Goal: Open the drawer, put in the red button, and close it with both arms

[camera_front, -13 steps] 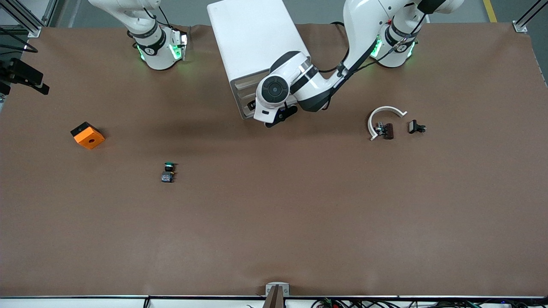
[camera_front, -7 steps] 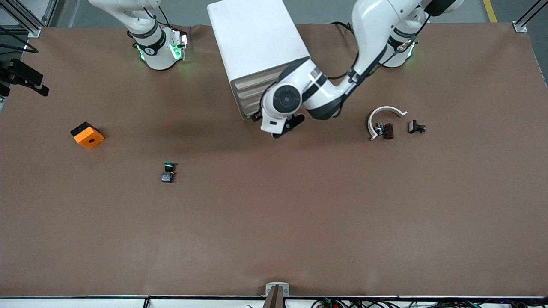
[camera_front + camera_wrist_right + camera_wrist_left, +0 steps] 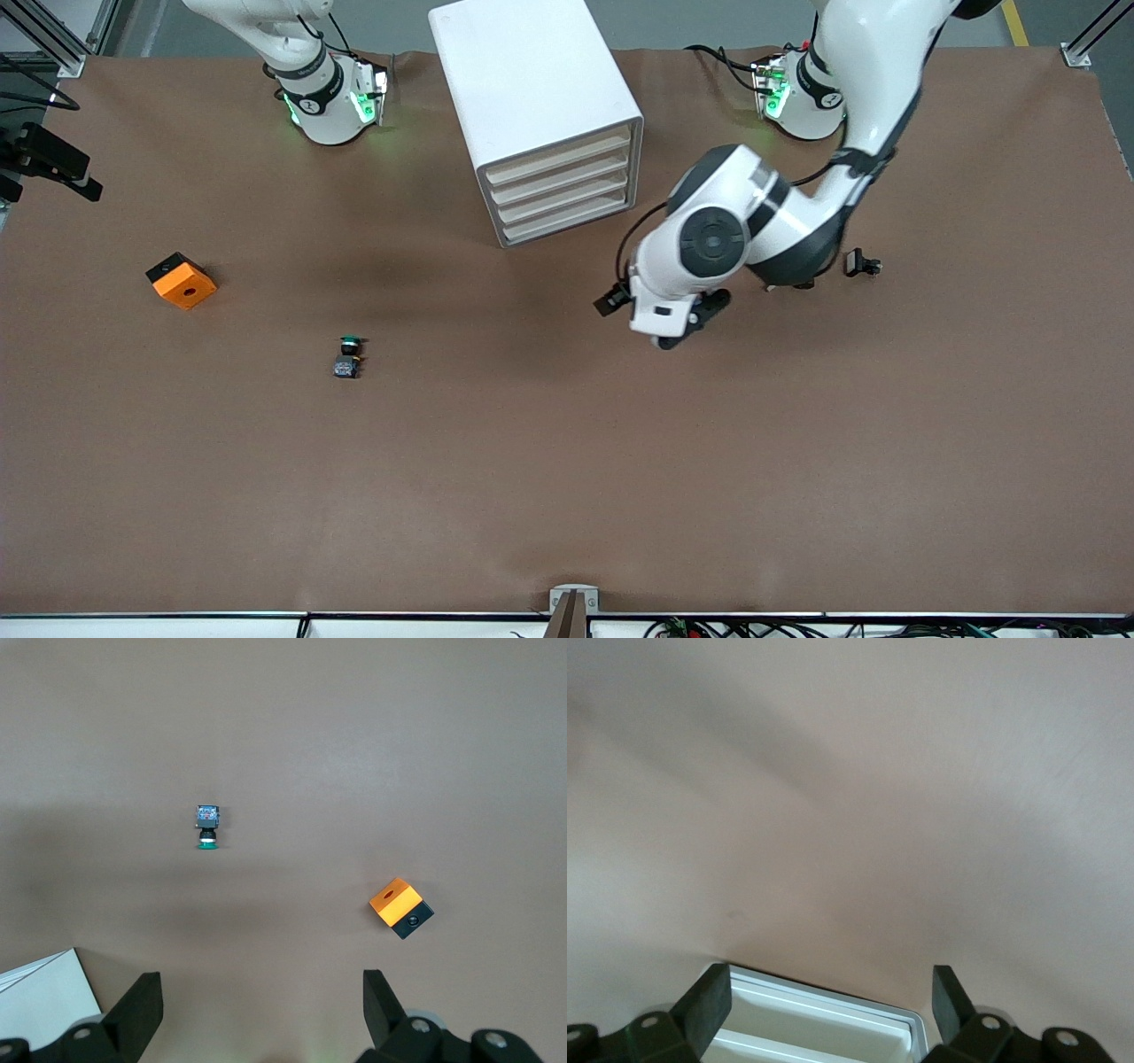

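Observation:
The white drawer cabinet stands at the robots' edge of the table, and all its drawers sit flush and closed. My left arm's hand hangs over the table beside the cabinet, toward the left arm's end. The left gripper is open and empty, with the cabinet's ribbed front showing between its fingers. The red button is hidden in every view. The right gripper is open and empty, high over the right arm's end of the table, and it waits.
A green-capped switch lies nearer the front camera than the cabinet. An orange block sits toward the right arm's end. A small black part lies beside the left arm's elbow.
The left hand has swung away from the cabinet's front toward the left arm's end of the table, and it now covers the white curved piece there. The right arm has not moved.

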`<action>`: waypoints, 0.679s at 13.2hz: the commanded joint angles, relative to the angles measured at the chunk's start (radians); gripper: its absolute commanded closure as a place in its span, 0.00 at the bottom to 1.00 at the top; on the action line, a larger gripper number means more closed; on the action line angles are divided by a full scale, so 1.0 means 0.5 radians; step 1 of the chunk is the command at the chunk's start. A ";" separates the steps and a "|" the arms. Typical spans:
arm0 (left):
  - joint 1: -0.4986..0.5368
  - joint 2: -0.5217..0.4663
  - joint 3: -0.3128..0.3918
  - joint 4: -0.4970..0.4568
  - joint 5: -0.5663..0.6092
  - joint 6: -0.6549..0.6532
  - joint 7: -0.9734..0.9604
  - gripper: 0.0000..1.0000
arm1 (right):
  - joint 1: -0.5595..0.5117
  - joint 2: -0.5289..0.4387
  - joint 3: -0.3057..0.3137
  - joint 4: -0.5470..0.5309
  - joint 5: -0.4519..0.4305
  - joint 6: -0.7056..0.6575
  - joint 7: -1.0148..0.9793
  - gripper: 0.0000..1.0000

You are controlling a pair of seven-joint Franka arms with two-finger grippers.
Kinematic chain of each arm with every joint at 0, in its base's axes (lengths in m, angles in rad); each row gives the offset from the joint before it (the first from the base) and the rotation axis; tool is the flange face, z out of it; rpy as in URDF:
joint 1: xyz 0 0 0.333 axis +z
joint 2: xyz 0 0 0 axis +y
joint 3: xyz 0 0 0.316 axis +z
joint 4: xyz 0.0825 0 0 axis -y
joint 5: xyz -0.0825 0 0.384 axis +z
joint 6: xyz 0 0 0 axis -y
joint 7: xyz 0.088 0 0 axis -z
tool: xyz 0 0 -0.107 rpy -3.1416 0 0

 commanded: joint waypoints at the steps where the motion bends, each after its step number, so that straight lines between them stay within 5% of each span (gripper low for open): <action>1: 0.132 -0.192 -0.013 -0.040 0.041 -0.194 0.266 0.00 | -0.028 -0.050 0.018 -0.069 0.030 0.032 0.005 0.00; 5: 0.390 -0.443 -0.019 -0.043 0.032 -0.617 0.913 0.00 | -0.028 -0.047 0.018 -0.081 0.012 0.060 0.008 0.00; 9: 0.307 -0.771 0.419 -0.092 0.004 -0.940 1.649 0.00 | -0.034 -0.047 0.015 -0.096 0.002 0.060 0.008 0.00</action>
